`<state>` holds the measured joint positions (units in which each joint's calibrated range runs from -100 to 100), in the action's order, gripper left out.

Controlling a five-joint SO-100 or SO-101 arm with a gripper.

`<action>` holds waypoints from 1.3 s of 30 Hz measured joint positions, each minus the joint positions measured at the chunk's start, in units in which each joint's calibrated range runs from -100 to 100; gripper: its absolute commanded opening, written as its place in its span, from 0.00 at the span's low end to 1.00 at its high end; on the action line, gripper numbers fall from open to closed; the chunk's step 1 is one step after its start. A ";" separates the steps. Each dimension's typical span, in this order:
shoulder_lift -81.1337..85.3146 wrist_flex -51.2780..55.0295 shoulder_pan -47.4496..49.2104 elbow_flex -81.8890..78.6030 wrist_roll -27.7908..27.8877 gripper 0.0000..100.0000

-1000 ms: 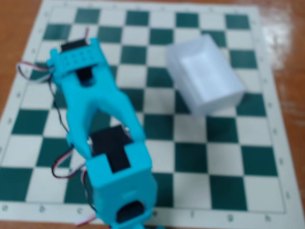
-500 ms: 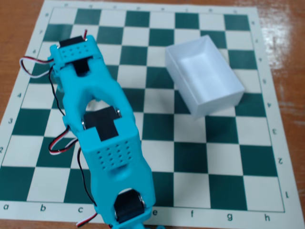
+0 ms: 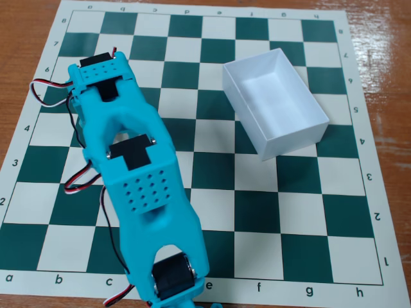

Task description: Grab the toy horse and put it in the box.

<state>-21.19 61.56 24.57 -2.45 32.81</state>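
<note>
The white shallow box [image 3: 276, 102] lies open and empty on the chessboard at the upper right, turned at a slant. The toy horse does not show anywhere; it is hidden or out of view. My turquoise arm [image 3: 138, 173] stretches from the upper left down to the bottom edge, well left of the box. Its lower end, with a black servo [image 3: 172, 277], is cut off by the frame. The fingers are part open but do not show, so I cannot tell whether they hold anything.
The green and cream chessboard mat [image 3: 308, 224] lies on a brown wooden table [image 3: 385, 38]. Red, white and black wires [image 3: 48, 90] loop out on the arm's left side. The arm hides the board squares beneath it.
</note>
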 measured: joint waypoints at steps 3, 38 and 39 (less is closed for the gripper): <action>-1.62 0.00 0.00 1.36 0.05 0.30; 38.30 -9.98 -16.58 -25.57 13.22 0.00; 40.09 -12.35 -18.00 -28.29 13.95 0.00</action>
<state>18.89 49.21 6.57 -30.73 46.76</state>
